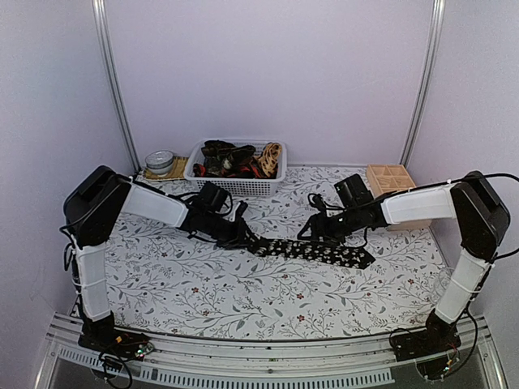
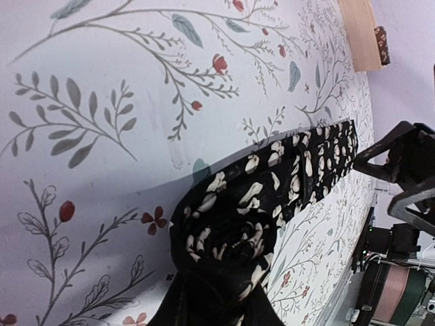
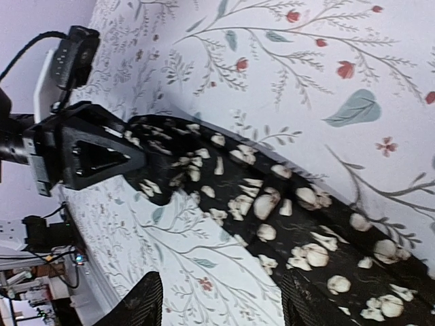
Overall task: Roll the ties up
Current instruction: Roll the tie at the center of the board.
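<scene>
Task status: early stage, one tie in work. The black flower-speckled tie (image 1: 312,251) lies on the floral worktop (image 1: 203,300) between the two arms, running from the left hand (image 1: 242,235) toward the right side. Only its left end is wound: the rolled end (image 2: 228,244) forms a small, tight coil of a few turns, and the greater part of the length lies flat and unrolled. The left hand is clenched on this coil and holds it at the worktop surface. The right hand (image 3: 217,299) is released: its fingers stand well apart above the flat section of the tie, near the middle of its length, and nothing is gripped between them. Remaining work on this tie, as judged from the layout: wind the flat section onto the coil up to the wide end, then set the finished roll down. Further ties (image 1: 235,158), dark, red and tan, sit bundled in the white basket (image 1: 195,166) at the rear; it cannot be told from these views whether any of them is rolled. A wooden compartment box (image 1: 389,180) stands at the rear right, and a stack of round bowls (image 1: 160,160) at the rear left. Markings: no brand, label or legible writing is visible on the tie, basket, box, bowls or arms.
</scene>
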